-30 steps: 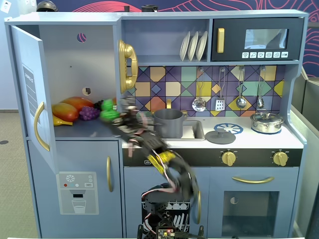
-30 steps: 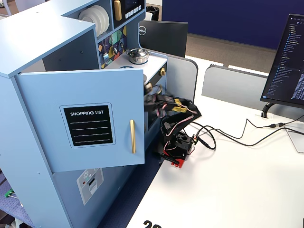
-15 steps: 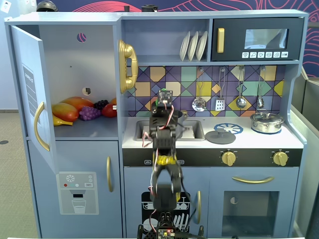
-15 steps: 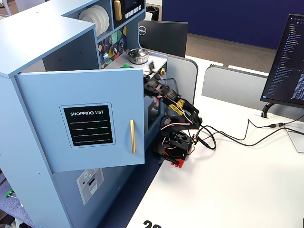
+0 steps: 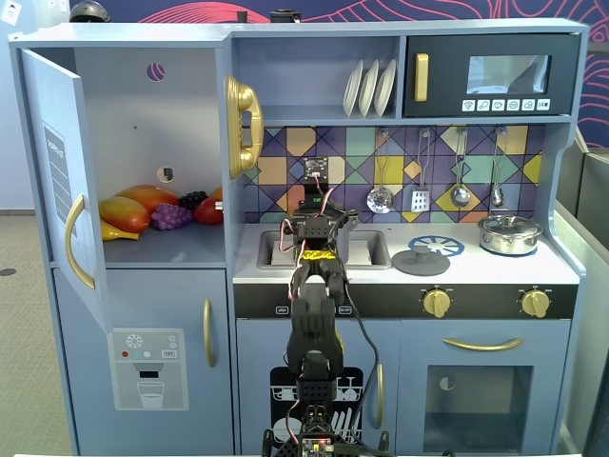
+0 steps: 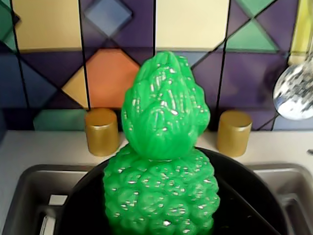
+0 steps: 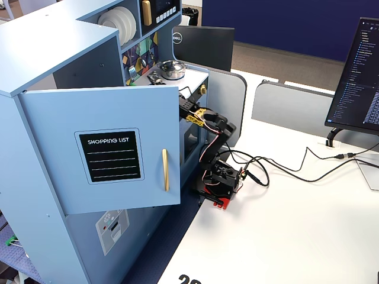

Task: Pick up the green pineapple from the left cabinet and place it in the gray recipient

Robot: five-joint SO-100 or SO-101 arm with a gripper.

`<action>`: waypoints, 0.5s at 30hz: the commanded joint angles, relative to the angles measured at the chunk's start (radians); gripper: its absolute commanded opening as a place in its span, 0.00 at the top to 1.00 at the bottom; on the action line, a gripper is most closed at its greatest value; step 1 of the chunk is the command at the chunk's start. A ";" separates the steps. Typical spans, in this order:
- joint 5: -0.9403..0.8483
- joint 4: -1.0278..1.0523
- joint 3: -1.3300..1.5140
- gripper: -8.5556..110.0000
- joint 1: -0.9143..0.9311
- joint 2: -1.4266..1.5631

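Upright and centre-frame in the wrist view: green pineapple [image 6: 164, 161], leafy top up, bumpy body low, standing over a dark round container [image 6: 254, 205] set in the steel sink [image 6: 29, 181]. Behind it, two gold tap knobs [image 6: 101, 131] on the counter edge, tiled backsplash [image 6: 190, 29] w/ orange, yellow, purple panels, silver ladle [image 6: 295, 90] hanging at right. Gripper fingers out of sight in that view; hold on the fruit can't be confirmed.

Seen from the front fixed view: black arm [image 5: 317, 324] rising from the base at bottom centre, reaching up over the sink [image 5: 366, 249]; gripper [image 5: 317, 195] pointed toward the backsplash, jaw position unclear at this size, pineapple hidden behind the arm. Left cabinet [image 5: 181, 124] w/ door [image 5: 59, 181] swung wide open, gold handle on it. On the cabinet shelf: mangoes [image 5: 128, 211], purple grapes [image 5: 171, 217], a red fruit [image 5: 209, 211], bunched together toward the back. Flat gray lid [image 5: 421, 259] on the counter right of the sink; shiny lidded pot [image 5: 510, 233] further right on the hob.

From the side fixed view: open door [image 7: 106, 148] bearing a "SHOPPING LIST" panel, arm [image 7: 213, 136] bent into the kitchen unit, cables trailing across the white desk [image 7: 284, 225].
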 commanded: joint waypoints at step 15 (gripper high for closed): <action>0.087 0.704 0.198 0.93 -0.005 0.698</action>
